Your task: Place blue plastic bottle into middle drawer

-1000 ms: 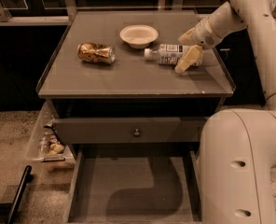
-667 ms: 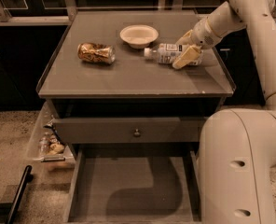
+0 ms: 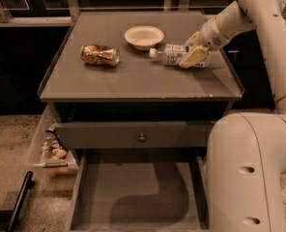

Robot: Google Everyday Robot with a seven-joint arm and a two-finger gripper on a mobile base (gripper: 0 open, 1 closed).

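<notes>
Grey cabinet top, dim room, speckled floor below. On the top: a golden-brown can on its side at the left, a white bowl toward the far edge, and the blue plastic bottle on its side at the right, white cap pointing left toward the bowl.

The gripper sat at the bottle's right-hand end, over the label and the base half, reaching in from the far right. I could not tell whether the jaws were clenched on the bottle or only set around it. The bottle lay flat on the top, not lifted.

The middle drawer stood pulled out at the near bottom with its floor bare, under the shut drawer front with the round knob.

Handling, as I judged it:
- Small clear plastic, so probably light. I couldn't make out whether it held any liquid.
- Thin walls would likely give under a hard squeeze and could pop out of the grip.
- Round and smooth, so it could roll on the top if nudged off centre.
- Best hold looked to be across the body at the label, near mid-length. The cap end was too narrow.
- The label probably gave more friction than bare plastic.
</notes>
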